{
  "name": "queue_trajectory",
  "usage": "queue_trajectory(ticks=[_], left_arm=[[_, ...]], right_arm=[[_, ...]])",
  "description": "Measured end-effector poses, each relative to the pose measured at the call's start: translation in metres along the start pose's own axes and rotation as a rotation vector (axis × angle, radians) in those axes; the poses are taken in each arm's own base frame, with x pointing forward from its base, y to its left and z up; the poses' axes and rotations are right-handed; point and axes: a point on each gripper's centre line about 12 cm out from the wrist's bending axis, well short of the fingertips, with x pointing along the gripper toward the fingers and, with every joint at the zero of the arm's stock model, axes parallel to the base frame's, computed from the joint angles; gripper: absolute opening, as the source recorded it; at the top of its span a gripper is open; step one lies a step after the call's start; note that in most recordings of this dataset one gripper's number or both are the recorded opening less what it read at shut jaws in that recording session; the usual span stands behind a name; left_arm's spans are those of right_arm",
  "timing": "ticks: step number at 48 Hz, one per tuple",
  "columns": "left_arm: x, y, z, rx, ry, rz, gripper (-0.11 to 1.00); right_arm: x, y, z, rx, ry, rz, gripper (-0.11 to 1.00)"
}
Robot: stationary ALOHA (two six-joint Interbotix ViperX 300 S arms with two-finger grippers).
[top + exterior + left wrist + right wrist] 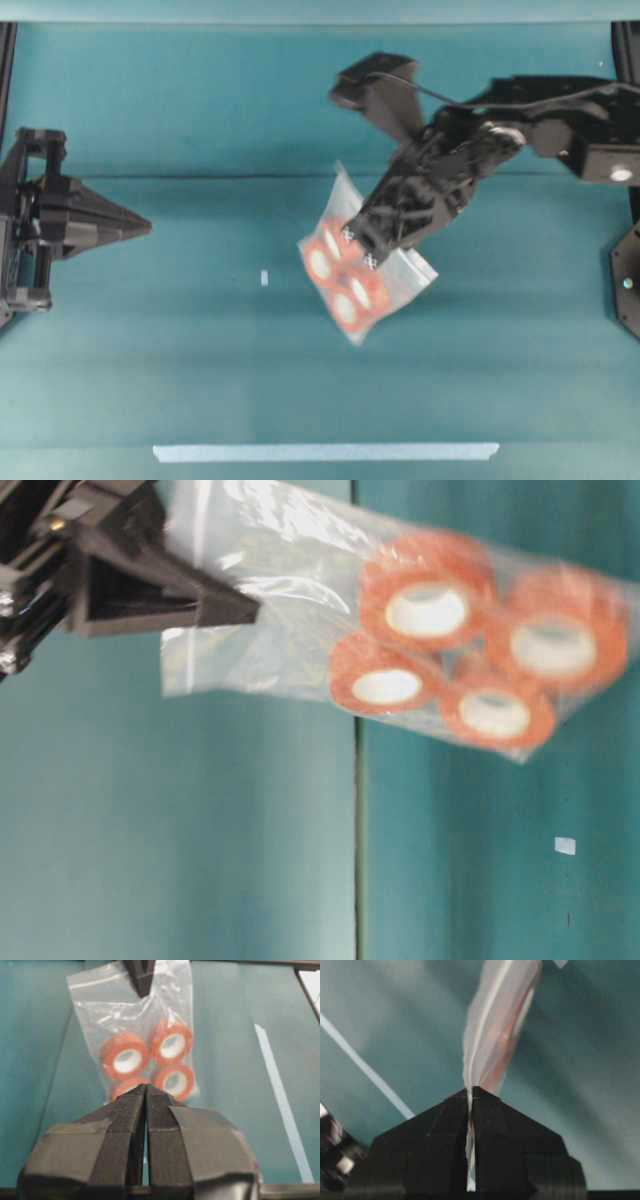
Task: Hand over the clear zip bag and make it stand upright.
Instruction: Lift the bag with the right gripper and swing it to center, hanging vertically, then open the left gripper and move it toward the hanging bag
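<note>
- The flat teal table surface point(180, 350) fills your overhead view; a seam runs across it from side to side, level with the two arms.
- The black right arm point(560, 115) reaches in from the right edge of your overhead view toward the middle of the table.
- The clear zip bag point(395, 275), a crinkly transparent rectangular plastic bag, hangs off the table near the middle of your overhead view. In the table-level view it hangs clear of the surface.
- The right gripper point(360, 250), black with tapered fingers, is closed on the bag's plastic; your right wrist view shows the film pinched edge-on between the two pressed fingers.
- The left gripper point(145, 1089), black and wedge-shaped, has its fingers pressed together with nothing between them. It stands at the left edge of your overhead view, well apart from the bag and pointing at it.
- A pale strip of tape point(325, 452) lies along the near edge of the table.
- Four orange-red tape rolls with white cores point(172, 1045) cluster in the bag's lower end.
- A small white mark point(264, 278) sits on the table between the left gripper and the bag.
</note>
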Motion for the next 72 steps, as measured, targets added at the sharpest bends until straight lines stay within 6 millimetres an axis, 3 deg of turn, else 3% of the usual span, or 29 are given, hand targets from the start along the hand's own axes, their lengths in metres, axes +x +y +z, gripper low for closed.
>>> queue_trajectory(ticks=[17,45,51,60,64,72], left_arm=[[-0.001,0.000,0.000,-0.060,0.000,-0.001,-0.01],[-0.003,0.001,0.008,-0.079,-0.058,0.001,0.00],[-0.004,0.003,0.012,-0.082,-0.091,0.008,0.17],[-0.002,0.005,0.011,-0.083,-0.089,0.019,0.72],[0.000,0.006,0.010,-0.081,-0.083,0.024,0.91],[0.001,0.007,0.008,-0.083,-0.075,0.026,0.89]], right_arm=[[-0.006,0.039,0.019,-0.332,0.120,-0.102,0.00],[-0.007,0.044,0.022,-0.662,0.107,-0.256,0.00],[-0.007,0.045,0.023,-0.679,0.089,-0.259,0.00],[-0.005,0.048,0.026,-0.698,0.052,-0.256,0.00],[-0.003,0.047,0.027,-0.700,0.045,-0.256,0.00],[0.001,0.045,0.026,-0.702,0.045,-0.258,0.00]])
